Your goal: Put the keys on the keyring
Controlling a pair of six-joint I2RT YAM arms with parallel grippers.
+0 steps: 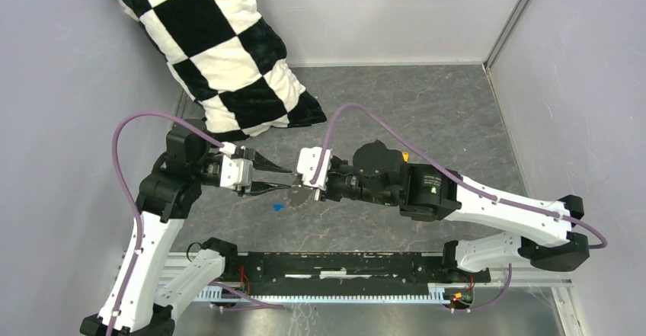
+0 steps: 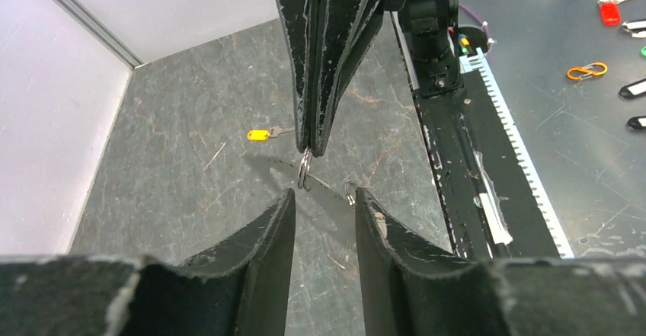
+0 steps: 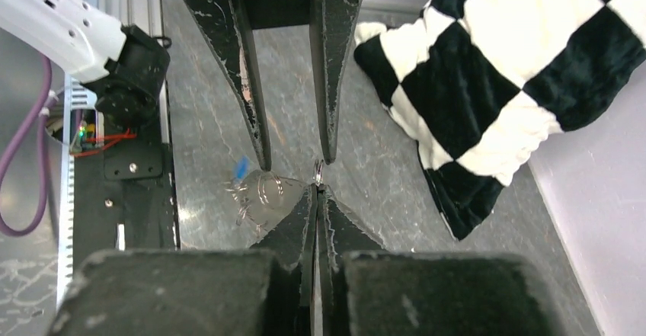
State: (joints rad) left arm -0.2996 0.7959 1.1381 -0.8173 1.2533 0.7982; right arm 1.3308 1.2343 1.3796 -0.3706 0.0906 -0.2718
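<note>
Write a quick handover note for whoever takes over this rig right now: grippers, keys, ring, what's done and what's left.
Right gripper: shut on the keyring, a small metal ring pinched at its fingertips.
Left gripper: open and empty, tips facing the ring, close to it.
Blue key: loose on the table, just by the grippers.
Yellow key: loose on the table, farther off beside the right arm.
Done: the ring is in hand.
Left: no key is seen on the ring; both need threading on.

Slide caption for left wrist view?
Right gripper pinches the keyring; left gripper faces it, open; yellow-orange key lies on the table beyond.
</note>
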